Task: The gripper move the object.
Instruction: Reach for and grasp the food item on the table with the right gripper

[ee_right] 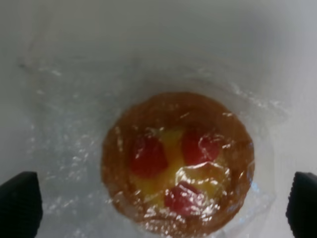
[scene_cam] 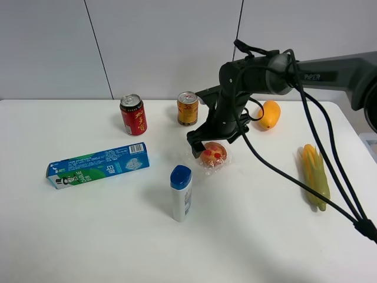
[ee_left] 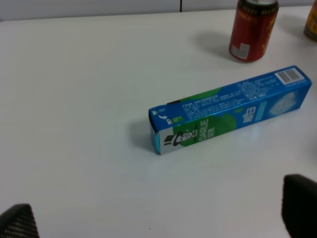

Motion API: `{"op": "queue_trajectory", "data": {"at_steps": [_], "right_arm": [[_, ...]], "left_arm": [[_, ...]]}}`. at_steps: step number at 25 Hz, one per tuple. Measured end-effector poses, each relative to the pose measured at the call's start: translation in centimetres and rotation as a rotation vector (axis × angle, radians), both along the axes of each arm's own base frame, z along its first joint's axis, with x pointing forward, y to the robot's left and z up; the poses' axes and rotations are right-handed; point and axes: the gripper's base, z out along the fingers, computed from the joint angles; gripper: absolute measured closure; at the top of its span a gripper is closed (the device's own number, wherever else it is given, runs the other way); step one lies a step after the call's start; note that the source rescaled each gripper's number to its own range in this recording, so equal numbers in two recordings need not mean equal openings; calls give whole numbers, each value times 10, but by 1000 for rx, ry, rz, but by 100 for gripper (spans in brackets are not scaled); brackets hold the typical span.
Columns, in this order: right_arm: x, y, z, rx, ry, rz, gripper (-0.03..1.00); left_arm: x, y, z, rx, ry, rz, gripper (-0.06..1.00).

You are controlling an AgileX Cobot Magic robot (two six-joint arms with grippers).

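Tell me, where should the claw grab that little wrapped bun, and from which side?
Probably grip the bun across its round sides, straight down from above: it lies flat on the table, and its loose wrap gives no firm hold. The right claw hangs open over it.

The object (ee_right: pixel 178 163) is a golden-brown bun with a shiny top. It is sealed in thin clear plastic film, crinkled and catching small highlights. The right gripper (scene_cam: pixel 212 144) has matt black fingers (ee_right: pixel 20 206). Its arm (scene_cam: pixel 330 73) is dark grey with a dull finish. The table (scene_cam: pixel 88 236) is white and smooth. The red can (scene_cam: pixel 134 115) and gold can (scene_cam: pixel 188 108) are glossy printed metal. The toothpaste box (ee_left: pixel 230 109) is glossy printed card. The bottle (scene_cam: pixel 181 199) is smooth white plastic. The mango (scene_cam: pixel 269 114) is smooth-skinned. The corn cob (scene_cam: pixel 315 175) is ribbed.
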Motion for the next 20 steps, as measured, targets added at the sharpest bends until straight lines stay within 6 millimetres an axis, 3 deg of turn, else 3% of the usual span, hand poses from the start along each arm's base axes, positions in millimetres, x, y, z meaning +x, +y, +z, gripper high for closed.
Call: {"op": "queue_trajectory", "data": {"at_steps": [16,18,20], "right_arm": [[6,-1,-39,-30,41,-24,-1],[6,-1,-39,-30,42,-27,18],[5,-2,-39,-32,46,-26,59]], "left_arm": [[0,0,0,0,0,0,-6],[0,0,0,0,0,0,-6],[0,0,0,0,0,0,-6]]}}
